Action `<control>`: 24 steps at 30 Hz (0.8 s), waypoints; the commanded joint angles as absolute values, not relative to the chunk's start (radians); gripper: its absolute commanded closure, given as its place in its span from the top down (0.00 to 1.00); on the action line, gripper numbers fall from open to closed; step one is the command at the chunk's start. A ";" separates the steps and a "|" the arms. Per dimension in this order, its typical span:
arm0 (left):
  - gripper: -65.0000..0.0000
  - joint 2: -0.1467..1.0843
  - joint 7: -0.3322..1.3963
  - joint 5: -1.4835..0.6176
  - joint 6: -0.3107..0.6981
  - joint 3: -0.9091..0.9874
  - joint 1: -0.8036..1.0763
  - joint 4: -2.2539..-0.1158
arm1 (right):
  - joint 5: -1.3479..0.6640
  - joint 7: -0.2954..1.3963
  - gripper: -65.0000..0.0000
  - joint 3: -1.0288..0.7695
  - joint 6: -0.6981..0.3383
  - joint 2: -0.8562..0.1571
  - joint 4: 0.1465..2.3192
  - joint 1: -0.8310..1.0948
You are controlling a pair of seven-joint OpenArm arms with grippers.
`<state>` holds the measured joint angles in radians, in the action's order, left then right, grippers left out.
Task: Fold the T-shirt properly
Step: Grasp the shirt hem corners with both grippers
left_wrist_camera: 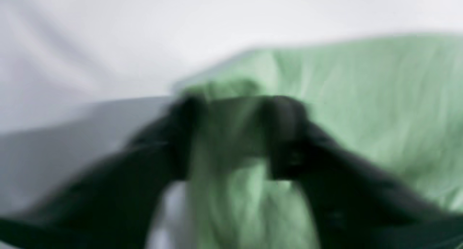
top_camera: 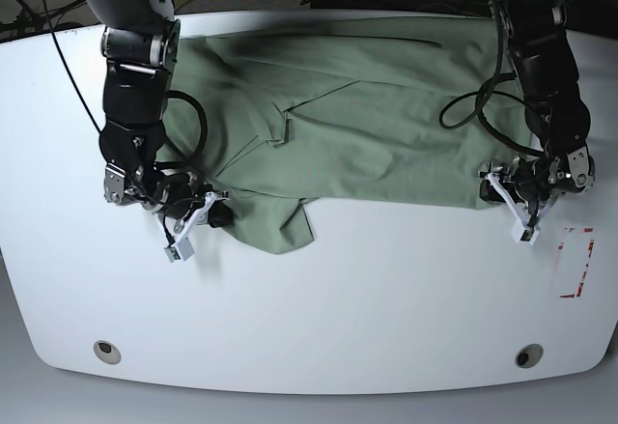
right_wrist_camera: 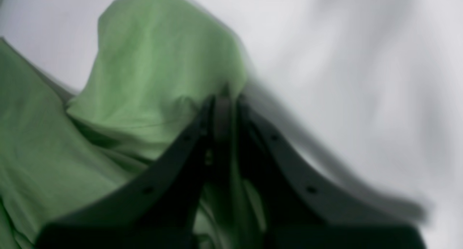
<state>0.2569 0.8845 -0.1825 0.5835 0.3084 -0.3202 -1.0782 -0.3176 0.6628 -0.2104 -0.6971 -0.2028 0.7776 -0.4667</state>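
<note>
Base view shows the T-shirt (top_camera: 377, 115) spread across the far half of the white table (top_camera: 319, 308), pale sage green and rumpled, with a fold running through its middle and one flap hanging toward the near side, left of centre. The arm on that view's left carries the right gripper (top_camera: 214, 213), which sits low at the shirt's near-left edge, just beside the hanging flap. The arm on the view's right carries the left gripper (top_camera: 504, 184), down at the shirt's near-right corner. A red-outlined rectangle (top_camera: 576, 262) is marked on the table near the right edge, and two round holes (top_camera: 107, 351) sit near the front rim.

From the right wrist camera, the right gripper (right_wrist_camera: 224, 104) has its dark fingers (right_wrist_camera: 181, 158) pressed together on a pinch of green cloth (right_wrist_camera: 159, 60), which rises in a peak above the tips against the white tabletop (right_wrist_camera: 361, 79).

The left wrist camera is badly blurred. The left gripper (left_wrist_camera: 231, 129) shows two dark fingers (left_wrist_camera: 285, 133) standing apart with a band of the green fabric (left_wrist_camera: 379, 108) between them; I cannot tell whether they are clamped onto it or merely straddling it.
</note>
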 commanded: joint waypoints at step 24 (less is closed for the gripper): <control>0.00 0.268 0.857 -0.120 0.590 0.312 -0.263 -1.445 | -0.318 0.931 0.00 -0.266 -0.698 -0.262 1.270 -0.476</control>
